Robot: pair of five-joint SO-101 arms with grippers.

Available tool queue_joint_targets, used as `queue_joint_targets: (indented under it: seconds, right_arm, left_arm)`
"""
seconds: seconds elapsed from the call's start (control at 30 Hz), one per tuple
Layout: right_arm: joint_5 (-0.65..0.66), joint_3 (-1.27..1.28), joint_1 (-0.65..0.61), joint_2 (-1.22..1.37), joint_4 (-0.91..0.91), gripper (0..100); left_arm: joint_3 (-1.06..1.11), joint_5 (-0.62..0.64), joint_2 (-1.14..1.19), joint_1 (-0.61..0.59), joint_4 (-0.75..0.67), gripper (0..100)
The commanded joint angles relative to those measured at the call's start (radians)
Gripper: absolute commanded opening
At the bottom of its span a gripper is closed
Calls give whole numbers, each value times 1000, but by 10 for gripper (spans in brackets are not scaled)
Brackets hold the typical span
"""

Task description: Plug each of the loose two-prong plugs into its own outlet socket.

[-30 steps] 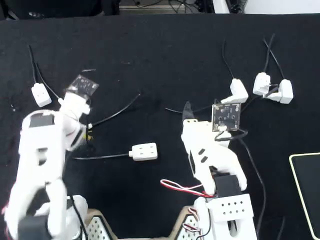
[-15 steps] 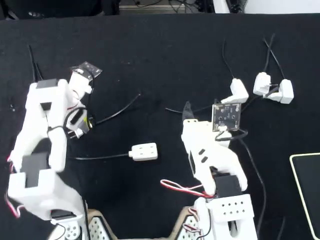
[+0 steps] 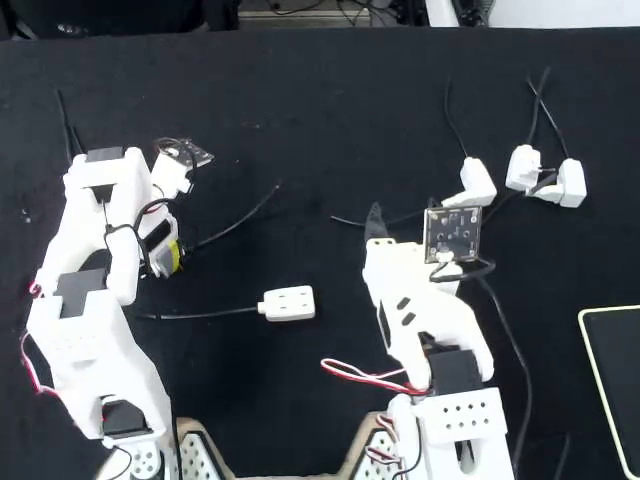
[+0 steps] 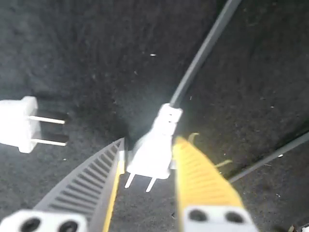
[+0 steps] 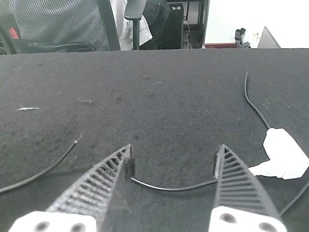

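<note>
White plug (image 4: pixel 150 157) sitting clamped in left gripper (image 4: pixel 149 146) fingers after arm swinging over it; outlet socket (image 3: pixel 288 302) waiting next. Right gripper (image 5: pixel 174 162) fingers hanging released.

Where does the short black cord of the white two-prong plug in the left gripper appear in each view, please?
High view: the short black cord runs from the left gripper toward the middle of the table.
Left wrist view: the cord leaves the gripped white two-prong plug.
Right wrist view: its loose end lies outside the open right gripper.
Shared landmark: the left gripper's yellow finger, in the high and left wrist views.
</note>
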Motion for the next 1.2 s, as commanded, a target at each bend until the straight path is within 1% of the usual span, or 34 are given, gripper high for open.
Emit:
queue_joint_targets:
  seconds: [0.0, 0.1, 0.23, 0.37, 0.47, 0.5, 0.57, 0.67, 0.77, 0.87, 0.97, 1.03, 1.1, 1.17]
  right_arm:
    - [9, -19, -15, -21, -3, 254]
    - [9, -19, -15, -21, -3, 254]
    - [9, -27, -9, -22, 3, 254]
    - [9, -76, 44, -22, 32, 254]
    - [15, -186, 107, -22, 135, 254]
    - [38, -231, 132, -22, 178, 254]
    - [123, -323, 176, -22, 276, 254]
    - [247, -424, 247, -22, 470, 254]
    - [339, -479, 336, -22, 629, 254]
    - [422, -499, 500, -22, 736, 254]
    - [486, -492, 697, -22, 758, 254]
    - [514, -483, 801, -22, 760, 254]
    - [540, -464, 867, -22, 760, 254]
    - [560, -440, 895, -22, 761, 254]
  left_arm:
    - [-48, -9, -26, 30, 41, 37]
    - [-48, -9, -69, 54, 117, 29]
    - [-41, -6, -181, 108, 229, 30]
    - [-41, 74, -324, 193, 324, 30]
    - [-41, 140, -427, 283, 377, 30]
    - [-41, 167, -457, 325, 394, 30]
    - [-41, 230, -505, 412, 423, 30]
    - [-41, 313, -548, 562, 437, 30]
    - [-41, 365, -559, 711, 437, 30]
    - [-4, 396, -559, 852, 417, 31]
    - [108, 422, -559, 969, 328, 33]
    - [199, 465, -559, 1030, 233, 34]
    - [278, 494, -559, 1063, 124, 38]
    - [331, 502, -560, 1063, 48, 83]
